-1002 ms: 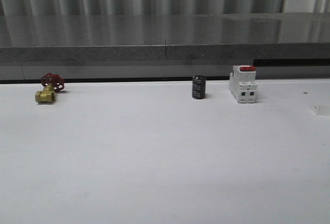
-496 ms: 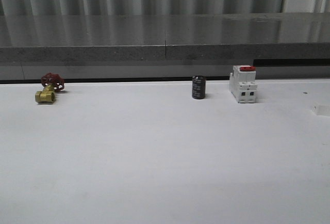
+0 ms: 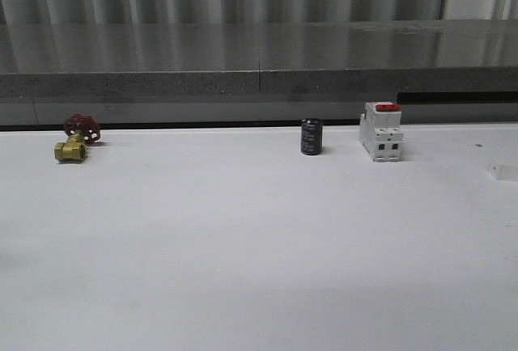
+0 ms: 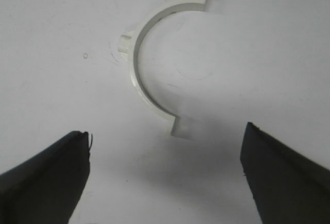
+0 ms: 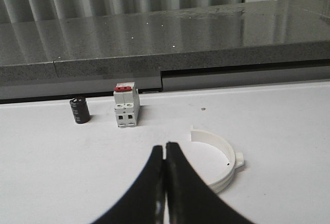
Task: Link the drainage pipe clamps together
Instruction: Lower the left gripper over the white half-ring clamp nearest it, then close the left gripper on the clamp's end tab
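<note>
One white half-ring drainage pipe clamp (image 4: pixel 135 64) lies flat on the white table in the left wrist view, just beyond the fingertips. My left gripper (image 4: pixel 166 149) hangs above it, open wide and holding nothing. A second half-ring clamp (image 5: pixel 230 155) rests on the table in the right wrist view, its small tab pointing outward. My right gripper (image 5: pixel 165 146) is shut and empty, with its fingertips beside the open side of that clamp and apart from it.
Along the back of the table (image 3: pixel 243 238) stand a brass valve with a red handle (image 3: pixel 71 145), a black cylinder (image 3: pixel 312 137) and a white breaker with a red top (image 3: pixel 382 131). A small white piece (image 3: pixel 502 171) sits at the right edge. A grey ledge (image 3: pixel 259 68) runs behind.
</note>
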Motion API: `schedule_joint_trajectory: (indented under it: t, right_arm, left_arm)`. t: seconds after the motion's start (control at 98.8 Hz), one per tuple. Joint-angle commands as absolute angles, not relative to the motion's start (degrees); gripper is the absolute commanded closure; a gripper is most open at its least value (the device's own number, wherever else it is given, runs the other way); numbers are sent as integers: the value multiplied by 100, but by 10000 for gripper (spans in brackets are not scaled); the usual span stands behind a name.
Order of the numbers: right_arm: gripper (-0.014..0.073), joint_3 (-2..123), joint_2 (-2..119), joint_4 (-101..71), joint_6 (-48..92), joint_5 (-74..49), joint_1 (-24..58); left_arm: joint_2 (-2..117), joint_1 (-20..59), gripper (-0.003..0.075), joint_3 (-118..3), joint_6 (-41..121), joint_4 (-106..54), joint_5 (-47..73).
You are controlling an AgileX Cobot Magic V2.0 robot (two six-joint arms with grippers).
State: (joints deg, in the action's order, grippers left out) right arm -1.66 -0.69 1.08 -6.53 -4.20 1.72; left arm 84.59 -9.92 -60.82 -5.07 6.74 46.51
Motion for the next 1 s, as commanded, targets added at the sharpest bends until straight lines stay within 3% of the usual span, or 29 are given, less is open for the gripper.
schedule_joint_trajectory:
  t: [0.0,0.526,0.992]
  right_arm:
    - [661,-55,-172,92,-627,67,124]
    - [661,-55,-172,92,-627,67,124]
    - [661,-55,-172,92,-627,67,124]
  left_arm:
    - [8745,-1215,134,-6540,-315,593,4610]
    - [10645,-1651,134,-7818,986,315,4599]
    - [11353,-1676,134,-8339,1297,288,4599]
